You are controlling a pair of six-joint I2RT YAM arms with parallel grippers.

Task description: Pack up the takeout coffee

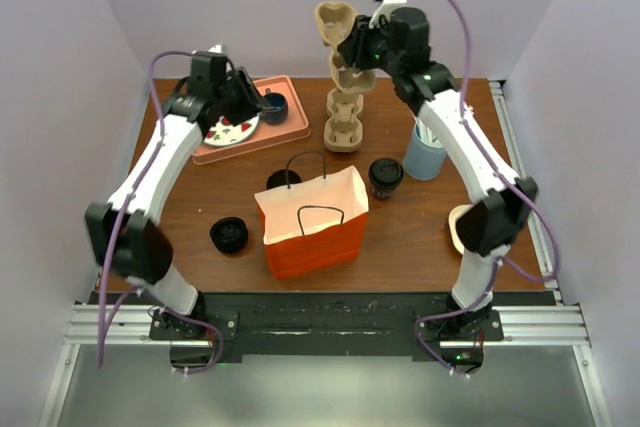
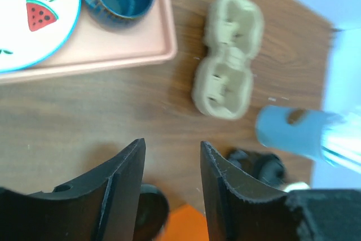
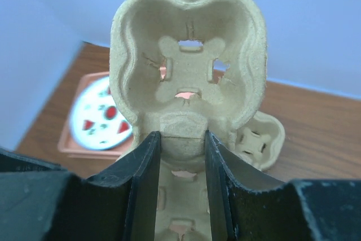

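The takeout coffee point(image 1: 385, 176), a dark cup with a black lid, stands on the table right of the orange paper bag point(image 1: 312, 224). In the left wrist view the coffee point(image 2: 256, 166) is partly hidden behind my finger. My right gripper point(image 1: 353, 53) is shut on a tan cardboard cup carrier point(image 1: 338, 25) and holds it upright, high above the back of the table; in the right wrist view the gripper point(image 3: 181, 145) pinches the carrier point(image 3: 189, 55) at its middle ridge. My left gripper point(image 1: 248, 97) is open and empty above the tray's near edge, also open in its wrist view point(image 2: 172, 156).
A second carrier point(image 1: 345, 130) lies on the table under the held one. A pink tray point(image 1: 290, 135) holds a watermelon plate point(image 1: 232, 130) and a dark blue mug point(image 1: 274, 106). A light blue cup point(image 1: 425, 152) stands right. Dark round pieces sit left of the bag point(image 1: 229, 235) and behind it point(image 1: 282, 180).
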